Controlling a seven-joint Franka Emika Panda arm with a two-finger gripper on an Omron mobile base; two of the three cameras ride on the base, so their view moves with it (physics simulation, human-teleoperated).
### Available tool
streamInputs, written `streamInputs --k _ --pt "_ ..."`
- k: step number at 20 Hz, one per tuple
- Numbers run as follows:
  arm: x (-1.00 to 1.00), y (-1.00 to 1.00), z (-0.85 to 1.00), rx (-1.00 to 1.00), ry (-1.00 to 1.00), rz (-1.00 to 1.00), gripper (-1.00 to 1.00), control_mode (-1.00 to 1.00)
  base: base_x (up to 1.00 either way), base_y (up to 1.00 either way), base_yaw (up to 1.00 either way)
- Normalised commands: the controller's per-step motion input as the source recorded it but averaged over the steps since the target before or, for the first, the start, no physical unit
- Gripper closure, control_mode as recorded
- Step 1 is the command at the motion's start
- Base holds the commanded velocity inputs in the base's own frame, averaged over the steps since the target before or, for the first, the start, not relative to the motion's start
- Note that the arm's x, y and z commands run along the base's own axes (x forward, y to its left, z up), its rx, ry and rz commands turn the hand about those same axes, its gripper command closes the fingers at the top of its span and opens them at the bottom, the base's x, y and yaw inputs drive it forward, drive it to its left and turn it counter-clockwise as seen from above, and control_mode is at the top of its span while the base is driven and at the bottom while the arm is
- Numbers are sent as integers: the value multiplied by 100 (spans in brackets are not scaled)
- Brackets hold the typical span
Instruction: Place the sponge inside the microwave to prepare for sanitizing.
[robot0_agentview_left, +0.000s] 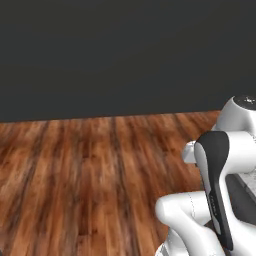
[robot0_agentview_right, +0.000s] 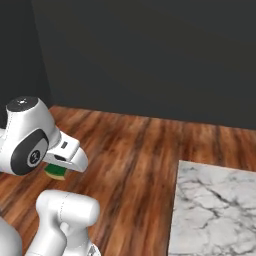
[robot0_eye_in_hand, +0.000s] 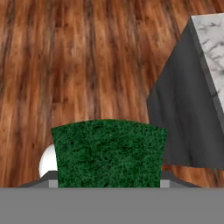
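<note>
The sponge (robot0_eye_in_hand: 108, 153) fills the lower middle of the hand view, its green top facing the camera. My gripper (robot0_eye_in_hand: 108, 183) is shut on the sponge, with a grey fingertip showing at each lower corner. In the right base view the sponge (robot0_agentview_right: 55, 171) peeks out green over yellow beneath my white hand, where the gripper (robot0_agentview_right: 57, 168) holds it above the wooden floor. The microwave is out of view.
A marble-topped counter (robot0_agentview_right: 215, 210) stands at the lower right, and its dark side panel (robot0_eye_in_hand: 183, 113) sits close on the right in the hand view. Wooden floor (robot0_agentview_left: 90, 170) stretches ahead to a dark wall (robot0_agentview_left: 125, 55).
</note>
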Motion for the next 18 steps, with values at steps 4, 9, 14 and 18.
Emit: streamInputs --k 4,9,14,18 --pt "0 0 0 0 0 0 100 100 99 25 -8" --pt "0 0 0 0 0 0 100 100 97 29 -7" --pt "0 0 0 0 0 0 100 100 40 68 16" --pt "0 0 0 0 0 0 100 100 20 70 36"
